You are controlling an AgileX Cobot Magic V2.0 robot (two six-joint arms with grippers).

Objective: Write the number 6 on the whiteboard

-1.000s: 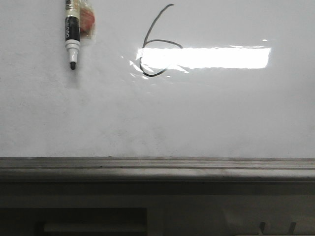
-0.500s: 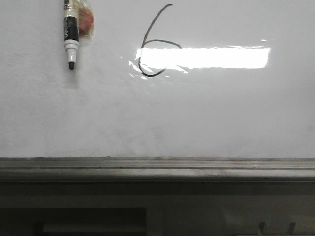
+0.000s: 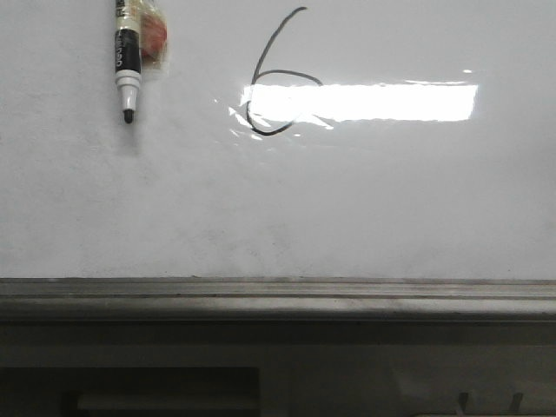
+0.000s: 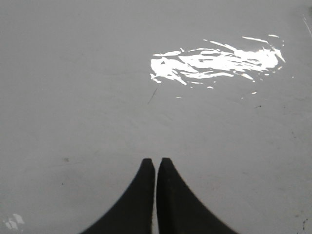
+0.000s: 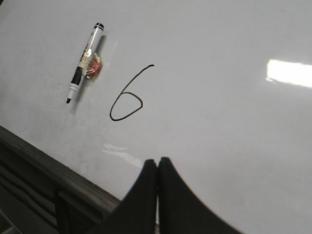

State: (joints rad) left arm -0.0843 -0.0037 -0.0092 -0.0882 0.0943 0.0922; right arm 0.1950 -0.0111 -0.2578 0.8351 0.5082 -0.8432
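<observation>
Right gripper (image 5: pixel 157 163) hung above the board with its jaws pressed together and nothing between them; left gripper (image 4: pixel 156 163) was likewise closed and empty over a bare, faintly smudged stretch of the whiteboard (image 3: pixel 365 208). Neither arm appeared in the front view.

Outward from the right gripper lay the 6 (image 5: pixel 127 97), a thin black line with a long curved stem and a small flattened loop (the loop partly washed out by the light reflection (image 3: pixel 373 102) in the front view). Just beside it, and apart from it, the marker (image 5: pixel 84 66) rested flat on the board, uncapped, with a reddish wrapped patch at mid-barrel.

Across the preceding second almost nothing had changed: marker, 6 (image 3: pixel 276 74) and reflection wavered by only a trace between front frames, most likely slight camera or board shake, not handling. The stroke looked closed and complete, and the marker (image 3: pixel 127 61) was released. By this reading the writing was finished, with only withdrawal of the arms plausibly left.
</observation>
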